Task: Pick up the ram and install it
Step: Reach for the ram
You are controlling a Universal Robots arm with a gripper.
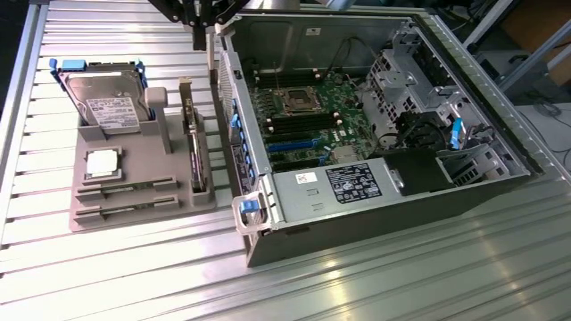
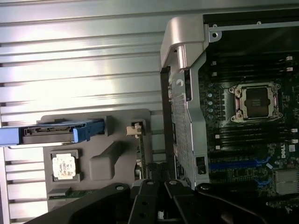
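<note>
**Single-arm setup at the pickup step.** The gripper [image 1: 207, 30], fingers pressed together and holding nothing, hangs high over the side wall of the open computer case [image 1: 375, 194]. The wrist view looks past the gripper [image 2: 161, 205] down onto that wall.

On one side of the gripper, inside the case, lies the motherboard [image 1: 308, 124]. Its dark memory slots [image 1: 295, 125] flank the open processor socket [image 1: 297, 101].

On the other side, lower and farther off, a grey tray [image 1: 170, 204] rests on the tabletop [image 1: 375, 287]. On the tray, the expansion card [image 1: 191, 144] stands nearest the gripper. The hard drive [image 1: 107, 107] and the processor [image 1: 103, 162] lie beyond it. The ram [image 1: 125, 188] sits farthest from the gripper, seated in a slot at the tray's far end, untouched.

**Judged stage:** approach, with nothing yet picked up. A grasp would call for the gripper to be spread, brought over the tray and lined up across the thin board's upper edge.
</note>
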